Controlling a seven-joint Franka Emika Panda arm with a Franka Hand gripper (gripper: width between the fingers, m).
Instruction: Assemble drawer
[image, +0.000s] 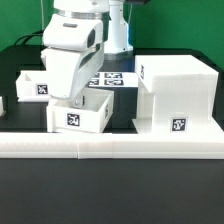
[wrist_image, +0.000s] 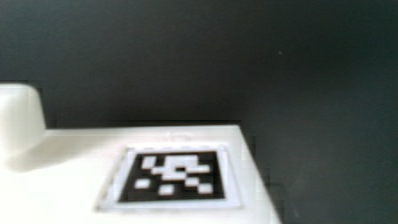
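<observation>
The drawer's tall boxy housing stands at the exterior view's right, with a tag on its front. A small open-top tray sits behind the long barrier, and a second tray lies behind it to the left. My gripper reaches down to the near tray's back rim, and its fingertips are hidden there. The wrist view shows a white tagged face very close, with a rounded white lump beside it. No fingers show, so I cannot tell open from shut.
The long low white L-shaped barrier runs along the front. The marker board lies flat behind the near tray. A white piece shows at the exterior view's left edge. The arm's white base stands at the back.
</observation>
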